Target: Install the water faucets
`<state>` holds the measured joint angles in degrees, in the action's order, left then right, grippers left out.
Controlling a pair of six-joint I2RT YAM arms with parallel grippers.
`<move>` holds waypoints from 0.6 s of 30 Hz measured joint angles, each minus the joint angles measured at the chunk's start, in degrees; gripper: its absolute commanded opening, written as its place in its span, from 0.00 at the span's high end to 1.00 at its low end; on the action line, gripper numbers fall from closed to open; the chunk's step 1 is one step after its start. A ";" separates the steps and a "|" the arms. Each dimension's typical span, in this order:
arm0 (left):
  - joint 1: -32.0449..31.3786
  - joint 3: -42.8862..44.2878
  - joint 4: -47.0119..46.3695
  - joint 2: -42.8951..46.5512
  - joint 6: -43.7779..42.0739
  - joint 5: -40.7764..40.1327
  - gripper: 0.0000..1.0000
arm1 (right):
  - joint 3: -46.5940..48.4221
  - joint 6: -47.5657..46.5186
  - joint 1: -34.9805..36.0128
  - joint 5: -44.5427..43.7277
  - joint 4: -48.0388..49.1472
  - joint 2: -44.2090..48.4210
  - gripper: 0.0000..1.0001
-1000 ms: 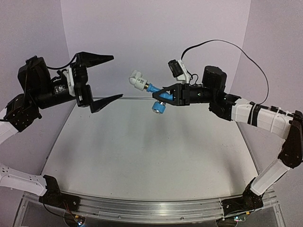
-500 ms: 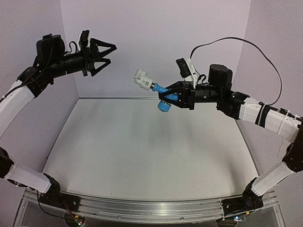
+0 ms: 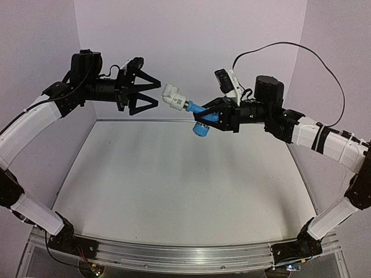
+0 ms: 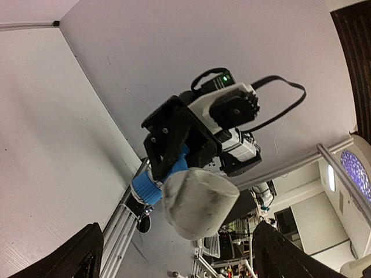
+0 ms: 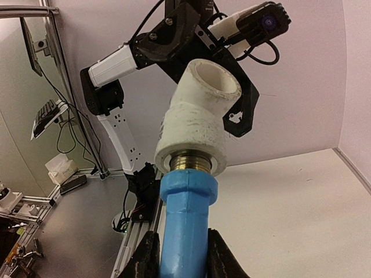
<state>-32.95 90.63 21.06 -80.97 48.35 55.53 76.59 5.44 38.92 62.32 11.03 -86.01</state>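
Right gripper (image 3: 204,117) clamps blue tap (image 3: 199,130) (white fitting (image 3: 172,97) seemingly screwed on); left gripper (image 3: 158,94) gapes nearby.

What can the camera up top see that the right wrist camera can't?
Only the top camera shows the long right arm with its looping black cable, and the round blue knob hanging under the blue tap. Only the right wrist camera shows the room beyond the table and that the white fitting has a hollow end. Both show the tap joined to the fitting, the right tool shut on the tap, and the open left tool near the fitting.
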 measured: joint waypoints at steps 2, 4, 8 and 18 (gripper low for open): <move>-1.58 0.02 -0.03 0.00 -2.37 0.31 0.07 | 0.03 0.41 0.00 0.41 -0.02 -0.20 1.00; -2.95 0.02 -0.02 -0.02 -4.36 0.33 0.08 | 0.12 0.76 0.00 0.90 -0.13 -0.46 1.00; -4.40 0.14 -0.04 -0.26 -7.22 0.22 0.12 | 0.87 1.38 0.00 1.77 -0.16 -1.18 1.00; -5.85 1.59 0.19 -2.99 -9.71 -1.58 0.20 | 1.62 2.73 0.00 3.28 -0.18 -2.02 1.00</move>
<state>-38.80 92.22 21.25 -83.96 38.64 53.95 78.21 8.17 38.92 65.60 10.85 -88.03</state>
